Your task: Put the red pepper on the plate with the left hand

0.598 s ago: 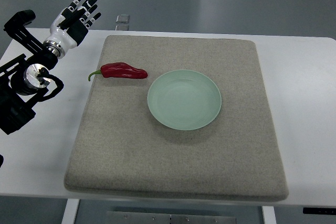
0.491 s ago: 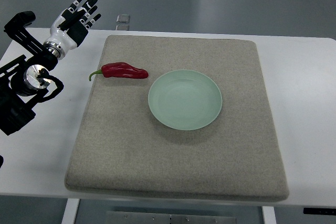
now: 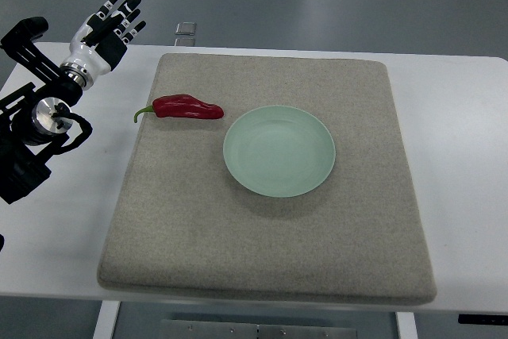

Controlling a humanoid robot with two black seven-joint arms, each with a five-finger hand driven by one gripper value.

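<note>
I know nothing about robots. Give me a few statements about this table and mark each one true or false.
1. The red pepper lies on the grey mat, left of the plate. True.
2. The plate holds the pepper. False: the plate is empty; the pepper lies beside it.
3. The left hand has its fingers spread and holds nothing. True.
4. The left hand touches the pepper. False: it hovers apart, near the table's far left corner.
5. The plate is dark blue. False: it is pale green.
</note>
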